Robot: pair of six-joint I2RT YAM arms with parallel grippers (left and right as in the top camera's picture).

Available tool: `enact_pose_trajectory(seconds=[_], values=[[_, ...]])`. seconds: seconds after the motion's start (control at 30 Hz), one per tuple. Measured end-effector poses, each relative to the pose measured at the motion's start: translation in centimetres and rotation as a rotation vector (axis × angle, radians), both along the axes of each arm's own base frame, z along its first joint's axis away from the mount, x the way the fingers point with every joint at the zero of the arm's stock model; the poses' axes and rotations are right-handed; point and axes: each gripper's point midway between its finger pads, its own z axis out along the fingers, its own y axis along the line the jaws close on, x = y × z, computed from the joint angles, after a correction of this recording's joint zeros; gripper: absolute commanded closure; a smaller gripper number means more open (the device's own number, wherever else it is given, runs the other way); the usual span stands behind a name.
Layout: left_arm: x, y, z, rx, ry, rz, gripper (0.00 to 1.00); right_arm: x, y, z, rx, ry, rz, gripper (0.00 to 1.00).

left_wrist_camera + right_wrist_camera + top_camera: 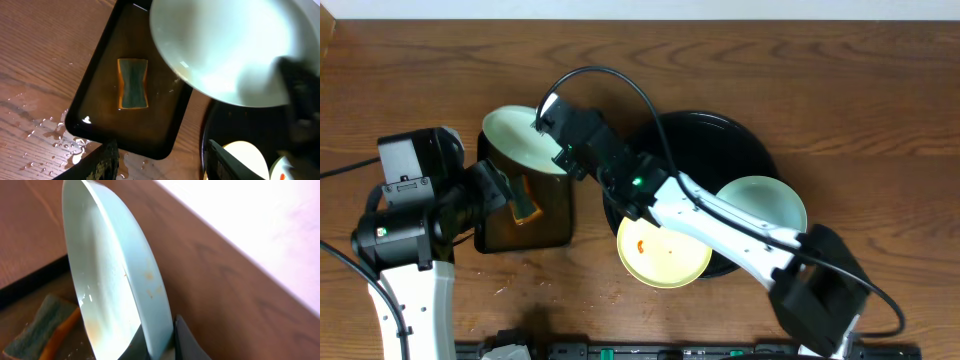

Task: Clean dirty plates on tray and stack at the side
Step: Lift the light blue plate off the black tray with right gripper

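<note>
My right gripper (552,135) is shut on the rim of a pale mint-blue plate (520,140) and holds it tilted above the small rectangular tray. The right wrist view shows its fingers (160,347) pinching the plate's edge (110,270), with faint orange marks on the plate. The plate also fills the top of the left wrist view (225,45). A pale yellow plate (665,248) with an orange smear and a second mint-blue plate (760,205) rest on the round black tray (720,125). My left gripper (162,150) is open and empty.
The small rectangular black tray (550,225) holds a wet green-and-orange sponge (132,83), lying flat below my left gripper (510,195). Water drops (50,140) lie on the wooden table by the tray's corner. A black bar runs along the table's front edge (620,350).
</note>
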Motion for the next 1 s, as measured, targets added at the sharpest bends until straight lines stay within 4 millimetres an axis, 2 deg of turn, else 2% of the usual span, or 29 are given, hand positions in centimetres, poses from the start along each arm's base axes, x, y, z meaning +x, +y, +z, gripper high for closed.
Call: enact_pose_trajectory(seconds=[0.1, 0.2, 0.9, 1.0], values=[[0.0, 0.0, 0.0, 0.0, 0.0, 0.0, 0.44, 0.0, -0.6, 2.1, 0.012, -0.041, -0.013, 0.99], [0.0, 0.0, 0.0, 0.0, 0.0, 0.0, 0.44, 0.0, -1.0, 3.2, 0.018, -0.062, -0.021, 0.99], [0.0, 0.0, 0.0, 0.0, 0.0, 0.0, 0.44, 0.1, -1.1, 3.1, 0.002, -0.068, -0.023, 0.99], [0.0, 0.0, 0.0, 0.0, 0.0, 0.0, 0.44, -0.1, -1.3, 2.7, -0.01, -0.049, -0.027, 0.99]])
